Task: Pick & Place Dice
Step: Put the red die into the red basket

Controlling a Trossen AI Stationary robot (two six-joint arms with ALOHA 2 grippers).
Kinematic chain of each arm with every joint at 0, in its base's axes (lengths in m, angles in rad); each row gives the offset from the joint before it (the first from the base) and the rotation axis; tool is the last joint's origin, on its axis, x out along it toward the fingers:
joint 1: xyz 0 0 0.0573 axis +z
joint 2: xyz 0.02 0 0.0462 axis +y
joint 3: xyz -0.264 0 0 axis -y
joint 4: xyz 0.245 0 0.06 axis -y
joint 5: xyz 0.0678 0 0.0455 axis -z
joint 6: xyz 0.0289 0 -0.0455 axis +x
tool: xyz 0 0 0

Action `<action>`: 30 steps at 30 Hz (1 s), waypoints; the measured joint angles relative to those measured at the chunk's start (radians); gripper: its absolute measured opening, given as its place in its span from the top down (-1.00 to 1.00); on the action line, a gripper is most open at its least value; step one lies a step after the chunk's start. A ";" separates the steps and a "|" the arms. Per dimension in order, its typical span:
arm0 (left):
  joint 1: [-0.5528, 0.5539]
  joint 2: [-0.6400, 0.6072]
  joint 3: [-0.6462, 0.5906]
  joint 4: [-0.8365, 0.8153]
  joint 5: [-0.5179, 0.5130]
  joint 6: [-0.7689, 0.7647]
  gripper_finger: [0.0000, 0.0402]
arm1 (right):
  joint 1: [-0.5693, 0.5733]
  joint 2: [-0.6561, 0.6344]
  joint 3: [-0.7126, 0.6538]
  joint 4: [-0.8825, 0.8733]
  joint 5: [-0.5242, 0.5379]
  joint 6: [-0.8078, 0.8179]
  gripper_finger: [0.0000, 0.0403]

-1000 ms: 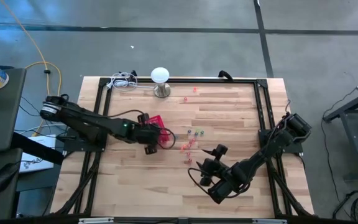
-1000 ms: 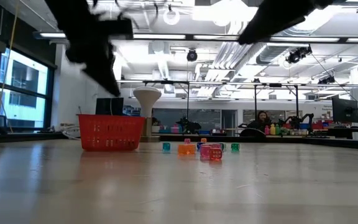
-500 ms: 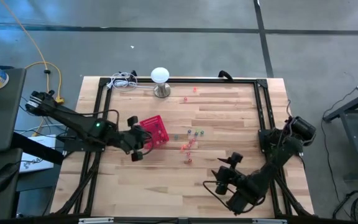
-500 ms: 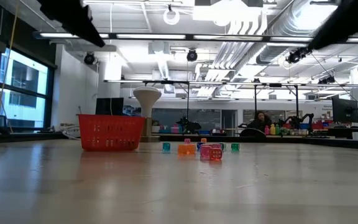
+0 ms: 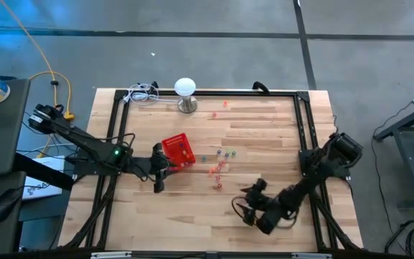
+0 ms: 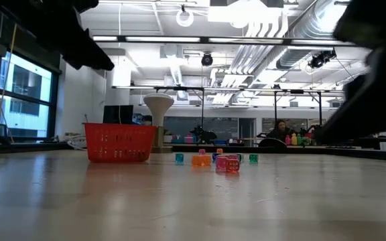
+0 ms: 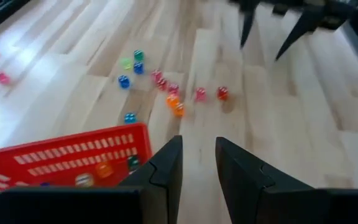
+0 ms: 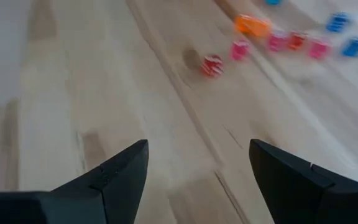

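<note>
Table: light wooden planks edged by a dark frame are seen from above, with one dark arm at each side.

Dice: many tiny cubes in red, orange, pink, blue and green are scattered on the wood near the middle of the table, just right of the basket. In the low view the same cluster is seen resting on the tabletop. Two more are seen apart from the rest, near the far edge. At least three dice are seen lying inside the basket in the left wrist view.

Basket: a small red mesh basket is set on the table left of the loose dice, upright and open at the top.

Left gripper: it is held above the wood just beside the near left corner of the basket. Its fingers are seen set narrowly apart, with only a slim gap between them and nothing gripped.

Right gripper: it is placed over the near right part of the table, pointed toward the dice and clear of them. Its fingers are spread wide with bare wood between them, and nothing is held.

Lamp: a white domed object on a round base is stood at the far edge, beside a coil of white cable.

Room: a person is seated far behind the table in the low view.
</note>
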 joint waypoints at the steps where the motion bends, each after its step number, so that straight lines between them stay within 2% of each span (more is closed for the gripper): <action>1: -0.001 0.000 -0.015 0.031 0.001 0.000 0.55 | -0.021 0.000 -0.024 0.079 -0.026 -0.050 -0.34; 6: -0.007 0.000 -0.056 0.090 0.015 -0.008 0.55 | -0.105 0.006 -0.097 0.325 -0.061 -0.233 -0.34; 15: -0.006 0.013 -0.075 0.102 0.015 -0.068 0.55 | -0.194 0.083 -0.120 0.363 -0.046 -0.247 -0.34; 22: -0.006 0.026 -0.075 0.135 0.015 -0.071 0.55 | -0.217 0.193 -0.117 0.541 -0.058 -0.288 -0.34; 27: -0.006 0.043 -0.075 0.163 0.015 -0.071 0.55 | -0.227 0.230 -0.118 0.662 -0.082 -0.376 -0.34; 30: -0.006 0.063 -0.075 0.175 0.015 -0.071 0.55 | -0.240 0.233 -0.117 0.678 -0.106 -0.387 -0.34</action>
